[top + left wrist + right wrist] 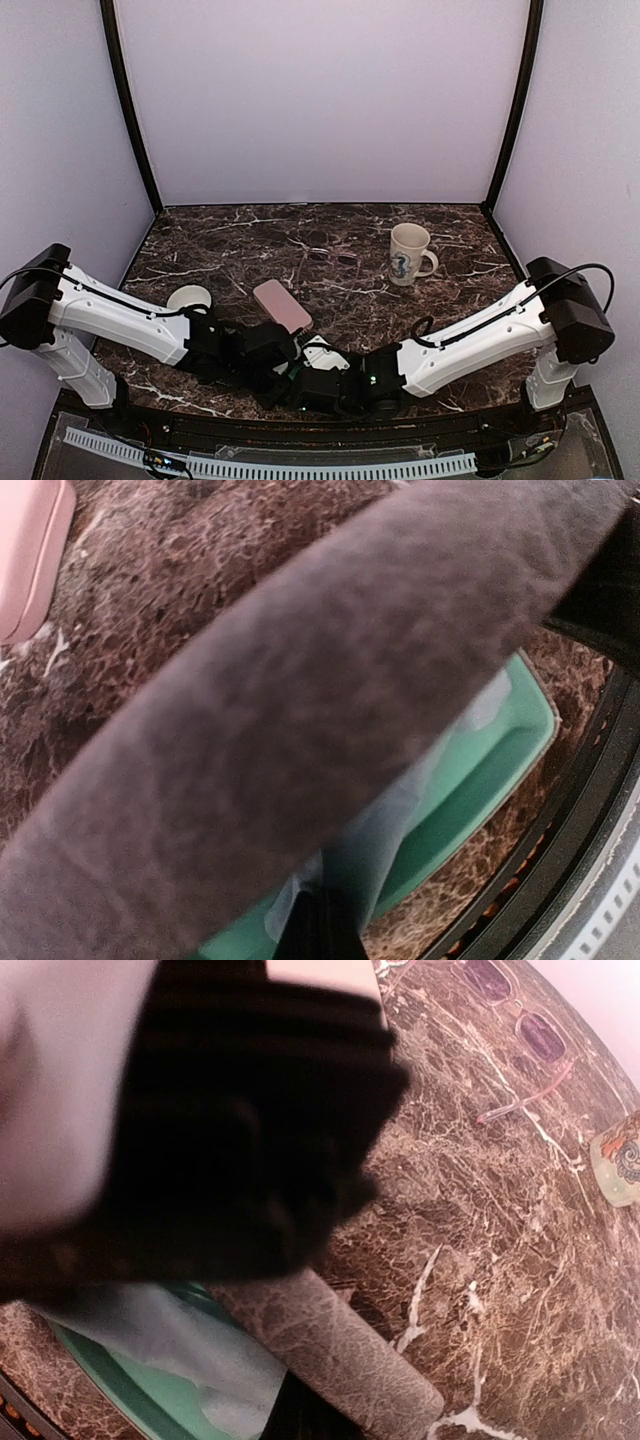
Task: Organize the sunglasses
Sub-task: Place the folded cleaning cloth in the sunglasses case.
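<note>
Both the left claw [275, 365] and right claw [318, 378] are huddled over the open green case [330, 1345] at the surface's [240, 235] near edge, and honestly I can't tell how far open either is or what it grips. I'd pin the lid steady and flatten the blue cloth [170, 1335] first. The pink-framed sunglasses [333, 256] lie untouched, well apart, about 1 o'clock from the claws.

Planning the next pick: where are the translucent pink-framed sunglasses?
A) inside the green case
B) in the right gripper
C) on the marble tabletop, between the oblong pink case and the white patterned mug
C: the translucent pink-framed sunglasses lie on the dark marble tabletop, white patterned mug to their right, oblong pink case nearer on their left.
</note>
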Robot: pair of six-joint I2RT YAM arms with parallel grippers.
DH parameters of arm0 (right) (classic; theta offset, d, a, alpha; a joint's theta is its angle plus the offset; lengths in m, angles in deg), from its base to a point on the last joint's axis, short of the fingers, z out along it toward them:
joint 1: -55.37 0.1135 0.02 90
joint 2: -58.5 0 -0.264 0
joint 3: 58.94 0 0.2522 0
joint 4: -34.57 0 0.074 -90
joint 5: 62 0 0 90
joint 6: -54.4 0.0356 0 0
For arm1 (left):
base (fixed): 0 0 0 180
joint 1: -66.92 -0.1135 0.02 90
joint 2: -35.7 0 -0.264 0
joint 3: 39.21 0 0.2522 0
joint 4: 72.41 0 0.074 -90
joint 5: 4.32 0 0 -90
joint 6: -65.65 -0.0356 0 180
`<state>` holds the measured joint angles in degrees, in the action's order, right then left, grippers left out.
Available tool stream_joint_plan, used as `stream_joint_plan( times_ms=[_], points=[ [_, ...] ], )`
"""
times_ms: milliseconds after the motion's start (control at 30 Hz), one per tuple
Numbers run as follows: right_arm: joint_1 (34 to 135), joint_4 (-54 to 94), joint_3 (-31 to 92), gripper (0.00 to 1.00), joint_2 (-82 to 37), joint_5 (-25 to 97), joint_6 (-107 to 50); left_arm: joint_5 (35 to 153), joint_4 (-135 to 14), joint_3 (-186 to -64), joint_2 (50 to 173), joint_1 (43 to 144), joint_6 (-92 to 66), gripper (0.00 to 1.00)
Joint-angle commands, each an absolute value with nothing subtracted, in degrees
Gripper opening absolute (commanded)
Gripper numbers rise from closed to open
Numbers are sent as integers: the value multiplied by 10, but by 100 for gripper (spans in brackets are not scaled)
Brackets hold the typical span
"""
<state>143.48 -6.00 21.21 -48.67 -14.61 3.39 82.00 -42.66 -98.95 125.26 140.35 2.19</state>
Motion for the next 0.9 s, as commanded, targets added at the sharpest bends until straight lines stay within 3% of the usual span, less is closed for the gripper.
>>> stream_joint_plan(
  times_ms=[0,533,867],
  points=[
    [1433,-39,195,0,-457,-174,-3,845,-449,-1017,1262,1417,11,0],
    [1438,85,80,0,-311,-54,23,769,-369,-1025,1143,1421,40,0],
    [1449,131,60,0,-287,-3,69,739,-313,-1025,1105,1456,76,0]
  ],
)
